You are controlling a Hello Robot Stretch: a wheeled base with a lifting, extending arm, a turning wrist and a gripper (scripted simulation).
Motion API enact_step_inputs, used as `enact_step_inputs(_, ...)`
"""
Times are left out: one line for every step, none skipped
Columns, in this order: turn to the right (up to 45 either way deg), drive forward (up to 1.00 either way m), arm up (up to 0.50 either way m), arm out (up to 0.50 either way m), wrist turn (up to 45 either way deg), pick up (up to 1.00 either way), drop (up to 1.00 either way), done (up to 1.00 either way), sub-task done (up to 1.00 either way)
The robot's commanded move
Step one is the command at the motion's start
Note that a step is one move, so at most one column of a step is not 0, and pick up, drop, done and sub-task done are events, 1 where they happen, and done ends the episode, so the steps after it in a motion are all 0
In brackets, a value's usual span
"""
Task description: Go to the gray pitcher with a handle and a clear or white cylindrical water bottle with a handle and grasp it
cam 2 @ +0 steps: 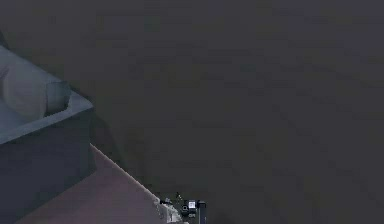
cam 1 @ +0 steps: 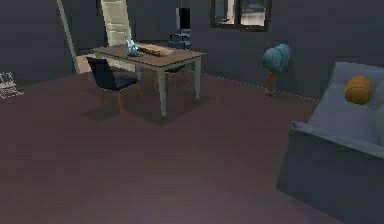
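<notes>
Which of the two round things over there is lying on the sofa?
The orange one, resting on the sofa at the forward view's right. The teal one stands on a thin stem by the wall.

A room in a home, I'd say: a wooden worktop [cam 1: 160, 60] with dark chairs [cam 1: 108, 78] drawn up, a grey-blue sofa [cam 1: 330, 150] carrying a round orange cushion [cam 1: 359, 90], and a dark frame [cam 1: 240, 12] on the wall (window or picture, hard to tell).
</notes>
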Motion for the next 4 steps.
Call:
enact_step_inputs(0.0, 0.00, -0.30, 0.00, 0.0, 0.00, 0.00, 0.00, 0.00)
enact_step_inputs(0.0, 0.00, 0.00, 0.00, 0.0, 1.00, 0.00, 0.00, 0.00)
enact_step_inputs(0.0, 0.00, 0.10, 0.00, 0.0, 0.00, 0.00, 0.00, 0.00)
enact_step_inputs(0.0, 0.00, 0.00, 0.00, 0.0, 0.00, 0.00, 1.00, 0.00)
